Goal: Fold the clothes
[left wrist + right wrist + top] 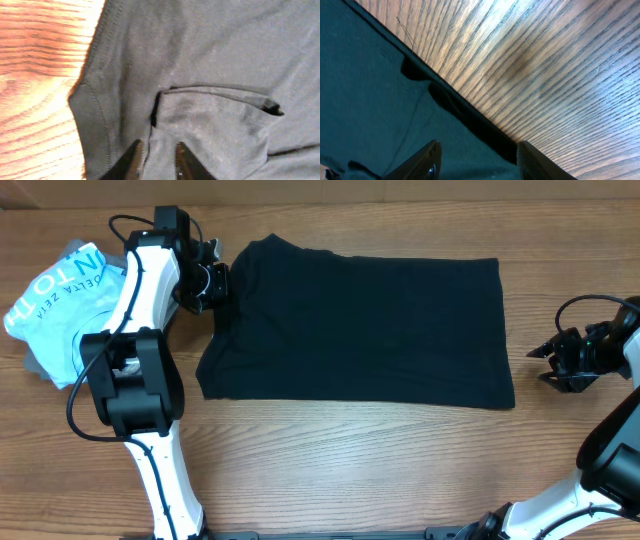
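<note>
Wooden table bears the black T-shirt, light blue shirt beside

The clothes are soft, matt black cloth with stitched hems. Beneath them, the tabletop is smooth, grained wood with a slight sheen. Beside the clothes, the light blue shirt is smooth cloth.

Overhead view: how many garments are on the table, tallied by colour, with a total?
Black T-shirt: 1
Light blue shirt: 1
Grey garment, only edges showing under the blue one: 1 that can be told
Total: 3
</note>
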